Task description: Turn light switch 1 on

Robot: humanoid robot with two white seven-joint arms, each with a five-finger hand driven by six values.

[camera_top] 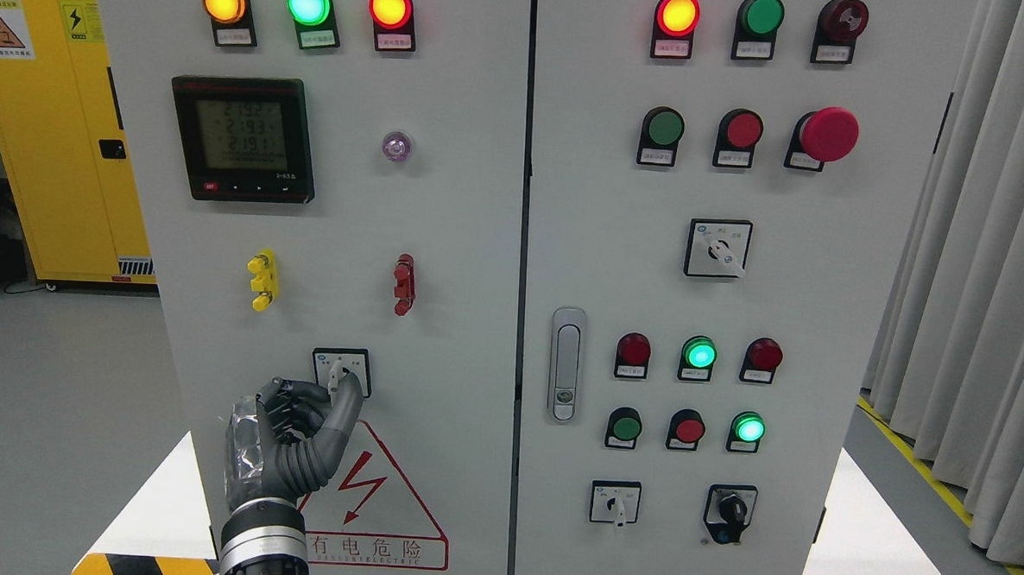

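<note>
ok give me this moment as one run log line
left hand | at rotary switch on left cabinet door | thumb on knob, other fingers curled | right hand not in view

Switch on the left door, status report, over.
Left hand up at the rotary switch, thumb and finger at its knob. Right hand out of view. Knob points roughly straight down. Nothing in the way.

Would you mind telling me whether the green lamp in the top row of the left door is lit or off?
Lit: the green lamp glows bright, unlike the dull green lamp on the right door.
</note>
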